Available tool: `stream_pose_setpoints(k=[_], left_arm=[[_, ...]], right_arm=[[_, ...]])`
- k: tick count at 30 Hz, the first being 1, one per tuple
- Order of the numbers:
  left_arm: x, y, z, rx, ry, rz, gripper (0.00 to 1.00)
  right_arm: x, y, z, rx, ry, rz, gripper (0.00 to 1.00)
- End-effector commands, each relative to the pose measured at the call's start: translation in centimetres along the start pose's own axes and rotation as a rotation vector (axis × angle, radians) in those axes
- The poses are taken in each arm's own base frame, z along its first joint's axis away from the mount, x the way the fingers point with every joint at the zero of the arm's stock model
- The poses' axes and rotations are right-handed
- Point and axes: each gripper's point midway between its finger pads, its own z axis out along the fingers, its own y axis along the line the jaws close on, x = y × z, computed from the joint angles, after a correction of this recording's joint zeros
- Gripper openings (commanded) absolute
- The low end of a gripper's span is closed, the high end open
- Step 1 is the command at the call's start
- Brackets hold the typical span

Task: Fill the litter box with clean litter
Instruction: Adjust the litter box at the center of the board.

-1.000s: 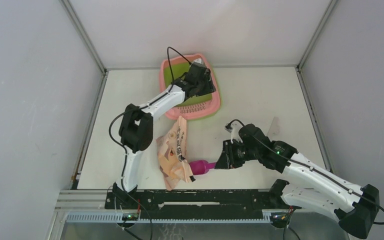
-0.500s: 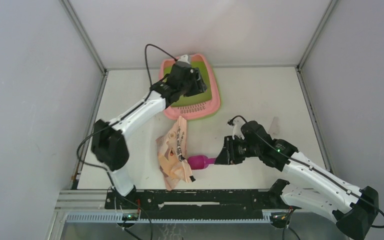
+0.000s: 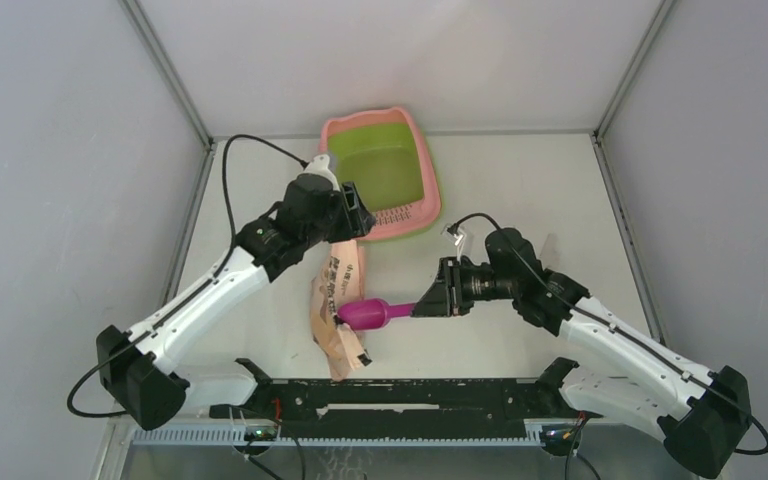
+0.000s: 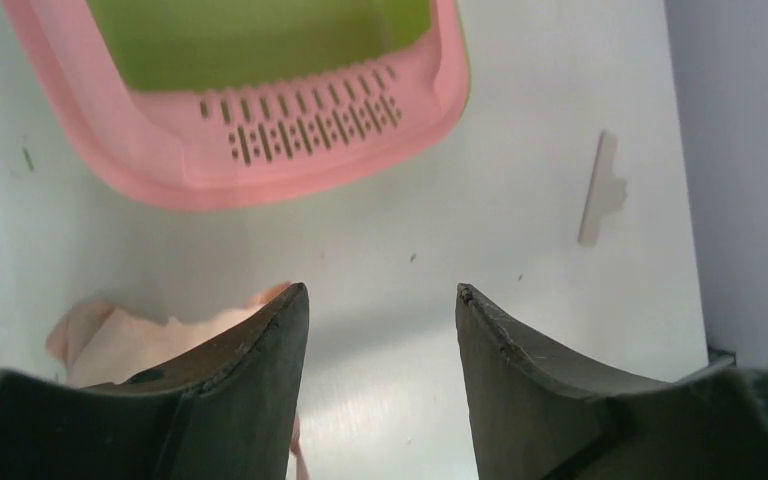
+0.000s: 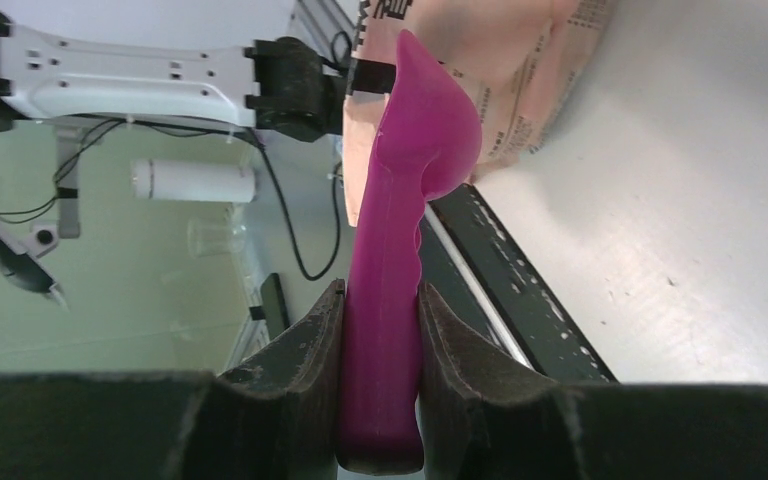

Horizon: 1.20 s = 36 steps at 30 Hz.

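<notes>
Right gripper [image 5: 380,300]: pressed onto the handle of the magenta scoop [image 5: 415,130], held level.
Scoop bowl: just above the peach bag [image 3: 332,310], near the table's [image 3: 520,190] front edge.
Left gripper [image 4: 380,292]: jaws spread, nothing between them, above the bag's far end.
Litter box [image 3: 431,186]: flat at the table's far edge, perforated end nearest the left gripper.
Litter [image 4: 26,158]: a few tiny specks beside the box.

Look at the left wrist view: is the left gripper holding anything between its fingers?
No, the left gripper stands open, with only bare table showing between its jaws.
</notes>
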Motion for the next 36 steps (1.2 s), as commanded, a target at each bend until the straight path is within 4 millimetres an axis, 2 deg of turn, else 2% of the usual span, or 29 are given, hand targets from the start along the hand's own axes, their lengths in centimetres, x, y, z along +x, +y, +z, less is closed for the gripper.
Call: stream_pose_setpoints(k=[1,3,9,15,19,24,27,29,33,36], left_arm=[[2.3,1.0,-2.0,-0.009,0.026,0.033,0.61],[2.9,1.0,-2.4,0.0,0.034,0.038,0.61],[4.7,1.2,-2.7,-0.014,0.094,0.087,0.61],[6.4,2.9,-1.9,-0.08,0.15,0.108,0.63],[7.5,4.5,-2.3,-0.155,0.205,0.129,0.66],[8.9,6.2,-3.8,-0.244,0.268,0.167,0.67],[8.7,6.3,-5.0,-0.269,0.258,0.178,0.68],[8.4,6.1,-5.9,-0.265,0.242,0.177,0.75],[8.2,6.3,-7.2,-0.275,0.235,0.174,0.76],[8.9,7.0,-7.7,-0.289,0.255,0.176,0.76]], right_arm=[[-2.3,5.9,-0.9,-0.221,-0.058,-0.098,0.0],[-2.2,6.2,-0.6,-0.238,-0.046,-0.094,0.0],[-1.3,5.1,2.0,-0.194,0.017,-0.076,0.0],[-0.6,5.1,4.1,-0.184,0.055,-0.082,0.0],[-0.6,5.1,4.8,-0.182,0.066,-0.085,0.0],[-0.5,5.1,5.5,-0.183,0.08,-0.083,0.0],[-0.3,5.1,6.0,-0.185,0.092,-0.083,0.0],[-0.2,5.1,6.3,-0.188,0.098,-0.082,0.0],[0.1,5.0,6.8,-0.181,0.112,-0.078,0.0],[0.1,5.1,7.0,-0.18,0.112,-0.083,0.0]])
